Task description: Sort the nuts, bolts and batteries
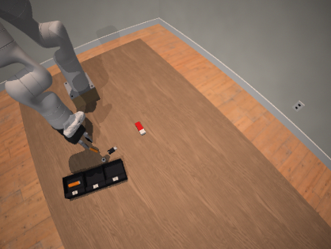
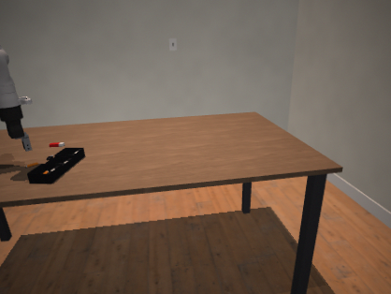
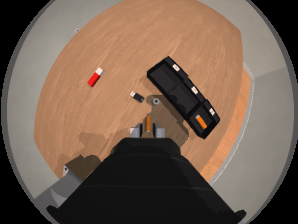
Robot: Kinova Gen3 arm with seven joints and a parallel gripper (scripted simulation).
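A black tray of three bins (image 1: 95, 179) stands near the table's left edge; its labels are too small to read. An orange battery (image 1: 74, 184) lies in its left bin. A second orange battery (image 1: 93, 150) lies on the table just beyond the tray. A small grey nut (image 1: 103, 159) and a short black piece (image 1: 112, 150) lie beside it. My gripper (image 1: 86, 142) hovers right over the loose orange battery, fingers partly open and empty. In the wrist view the fingertips frame that battery, with the nut (image 3: 154, 102) and the tray (image 3: 184, 96) beyond.
A red and white block (image 1: 139, 128) lies farther toward the table's middle; it also shows in the wrist view (image 3: 96, 78). The arm's base (image 1: 79, 85) stands at the table's far left end. The table edge runs close by the tray's left end.
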